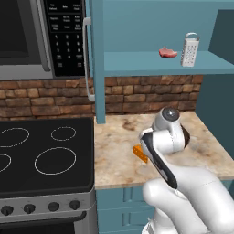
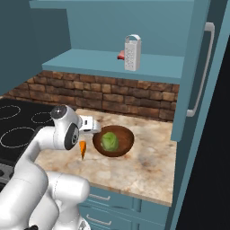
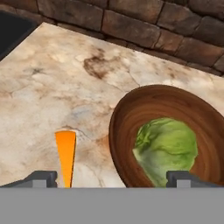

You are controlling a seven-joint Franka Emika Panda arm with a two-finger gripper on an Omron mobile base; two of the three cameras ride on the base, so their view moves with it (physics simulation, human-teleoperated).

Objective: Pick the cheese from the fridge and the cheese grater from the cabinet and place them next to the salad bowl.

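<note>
Tool (image 3: pixel 112 178) low, jaws wide apart

a mottled, polished stone-look tabletop (image 3: pixel 65 78) carries a dark-brown salad bowl (image 3: pixel 131 113) of smooth, ringed wood holding a leafy, crinkled lettuce head (image 3: pixel 166 146), with a flat matt orange cheese (image 3: pixel 65 153) wedge beside it. behind runs a rough brick wall (image 3: pixel 131 26), while a perforated silver metal cheese grater (image 2: pixel 132 54) stands on the matt teal cabinet (image 2: pixel 112 63) shelf. the stove (image 1: pixel 45 155) top looks glossy black glass.
</note>
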